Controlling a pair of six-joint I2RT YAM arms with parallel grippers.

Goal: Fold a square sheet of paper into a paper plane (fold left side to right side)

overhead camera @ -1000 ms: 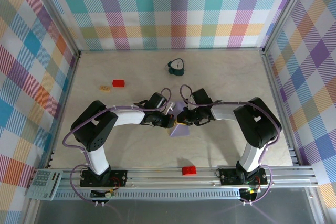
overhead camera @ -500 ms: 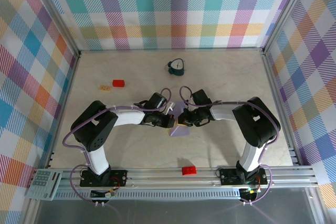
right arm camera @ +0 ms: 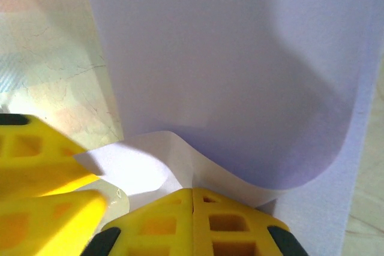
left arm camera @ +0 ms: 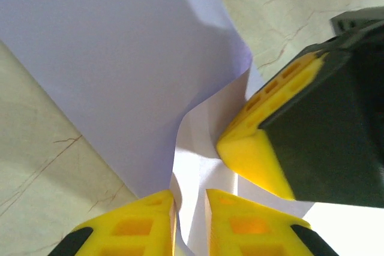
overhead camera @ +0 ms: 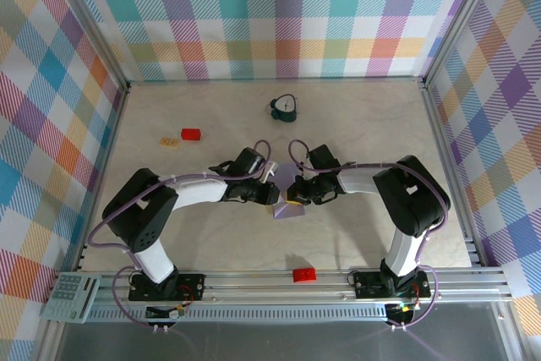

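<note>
Your right hand [right arm camera: 192,199] pinches the square sheet of paper [right arm camera: 228,58]; left hand [left arm camera: 190,199] looks barely parted, I think. Tug and the curl could crease crooked.

I am working inside a small booth. Three walls are standing around the table: the back wall [overhead camera: 279,14], the left wall [overhead camera: 51,82] and the right wall [overhead camera: 499,82]. All of them are showing a checked pattern in pastel colours: teal, purple, orange, yellow and white. Silver metal posts [overhead camera: 456,23] are running along the corners. The table top [overhead camera: 211,243] is lying flat, beige with thin marble-like veins. A silver rail [overhead camera: 245,279] is crossing its near edge. Light is falling softly and evenly, and it is leaving only faint shadows on the beige surface.
</note>
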